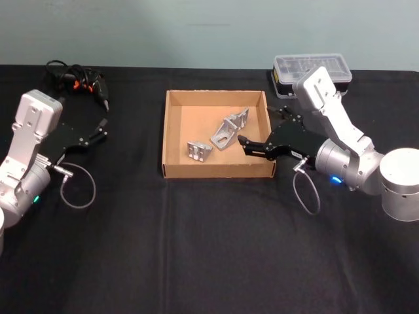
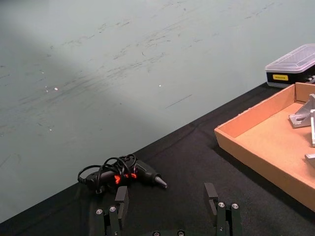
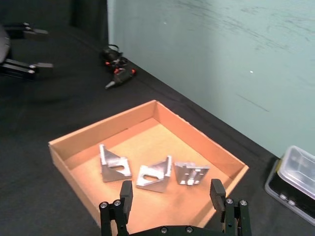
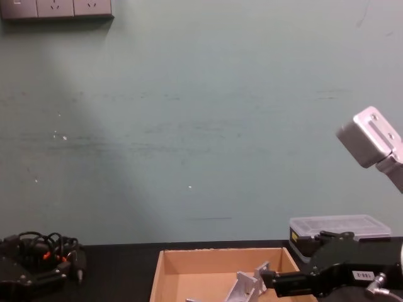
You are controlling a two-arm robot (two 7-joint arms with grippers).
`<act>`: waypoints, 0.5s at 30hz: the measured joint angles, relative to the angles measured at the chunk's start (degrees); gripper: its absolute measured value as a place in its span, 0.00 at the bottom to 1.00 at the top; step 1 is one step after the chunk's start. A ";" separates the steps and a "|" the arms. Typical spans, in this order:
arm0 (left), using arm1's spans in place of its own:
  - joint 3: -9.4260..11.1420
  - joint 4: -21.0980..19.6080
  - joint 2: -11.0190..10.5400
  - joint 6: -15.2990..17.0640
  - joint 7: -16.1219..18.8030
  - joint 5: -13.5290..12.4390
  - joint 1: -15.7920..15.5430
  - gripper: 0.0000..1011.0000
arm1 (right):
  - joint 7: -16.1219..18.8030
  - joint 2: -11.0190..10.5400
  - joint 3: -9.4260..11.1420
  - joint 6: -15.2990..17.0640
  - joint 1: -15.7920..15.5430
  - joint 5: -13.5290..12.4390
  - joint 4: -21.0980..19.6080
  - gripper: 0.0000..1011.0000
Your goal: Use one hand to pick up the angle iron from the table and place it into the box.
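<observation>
- The table (image 1: 209,248) is matte black, bare along its near edge
- The left gripper (image 1: 98,131) rests at the left side, its fingers spread and holding nothing
- The right gripper (image 1: 247,146) reaches over the right wall of the box (image 1: 171,134), fingers spread wide and empty, above the box floor
- Inside the box lie three angle irons: one near-left (image 1: 199,151), one in the middle (image 1: 223,137), one farther right (image 1: 239,120); the last two seem to touch
- A plastic case (image 1: 313,69) sits beyond the box at far right
- A corded tool (image 1: 78,80) lies at far left
</observation>
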State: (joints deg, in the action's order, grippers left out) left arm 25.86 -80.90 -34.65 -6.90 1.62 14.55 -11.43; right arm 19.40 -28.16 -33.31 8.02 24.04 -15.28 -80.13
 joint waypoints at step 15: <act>0.00 0.00 0.00 0.00 0.00 0.00 0.00 0.99 | 0.35 2.32 2.40 0.82 -0.11 0.21 2.06 0.99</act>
State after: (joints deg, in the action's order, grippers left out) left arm 25.86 -80.90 -34.65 -6.90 1.62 14.55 -11.43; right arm 19.75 -25.84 -30.91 8.84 23.93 -15.07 -78.07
